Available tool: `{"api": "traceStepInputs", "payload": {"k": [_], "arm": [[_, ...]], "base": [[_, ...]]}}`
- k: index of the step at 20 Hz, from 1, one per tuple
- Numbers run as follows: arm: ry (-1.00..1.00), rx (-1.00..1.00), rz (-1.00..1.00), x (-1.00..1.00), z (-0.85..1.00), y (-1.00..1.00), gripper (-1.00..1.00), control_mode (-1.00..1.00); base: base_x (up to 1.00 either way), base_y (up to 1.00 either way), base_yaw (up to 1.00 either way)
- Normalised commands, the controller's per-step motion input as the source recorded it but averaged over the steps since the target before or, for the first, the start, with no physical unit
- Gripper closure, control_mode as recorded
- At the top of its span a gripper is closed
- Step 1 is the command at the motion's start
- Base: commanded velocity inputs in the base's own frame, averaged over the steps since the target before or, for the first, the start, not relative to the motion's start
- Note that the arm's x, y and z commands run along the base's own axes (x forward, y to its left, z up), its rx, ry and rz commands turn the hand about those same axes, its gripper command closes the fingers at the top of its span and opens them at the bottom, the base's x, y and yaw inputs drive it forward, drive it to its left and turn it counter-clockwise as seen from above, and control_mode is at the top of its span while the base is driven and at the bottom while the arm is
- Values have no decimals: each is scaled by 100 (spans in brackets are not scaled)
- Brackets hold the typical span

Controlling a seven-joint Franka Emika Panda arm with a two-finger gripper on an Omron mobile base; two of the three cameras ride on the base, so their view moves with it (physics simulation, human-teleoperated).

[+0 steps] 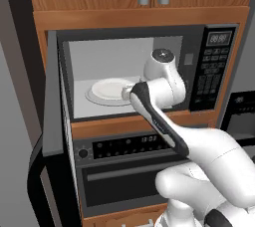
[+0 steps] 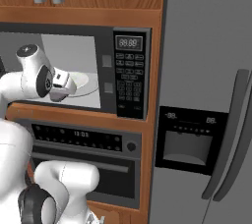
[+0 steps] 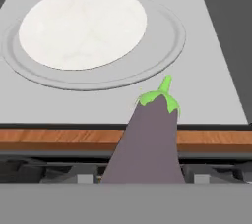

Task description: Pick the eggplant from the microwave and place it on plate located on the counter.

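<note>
Eggplant (image 3: 147,144) is filling the lower middle of our hand view, its green stem pointing toward the far side, and it is hanging over the wooden ledge at the near edge of the microwave (image 1: 214,66) cavity. We are seeing the hand (image 2: 64,88) at the cavity mouth in the right base view, but its fingertips are hidden, so we cannot tell how far it is open or whether it is gripping anything. A white plate (image 3: 83,24) is lying on the glass turntable (image 3: 165,46) farther inside.
</note>
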Motion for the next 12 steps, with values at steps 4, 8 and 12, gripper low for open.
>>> {"api": "traceStepInputs", "payload": {"k": [4, 8, 12], "arm": [[14, 0, 5, -69, 60, -36, 100, -100], [7, 0, 6, -95, 32, -13, 100, -100], [0, 0, 0, -64, 30, -15, 100, -100]], "base": [[0, 0, 0], [0, 0, 0], [0, 0, 0]]}}
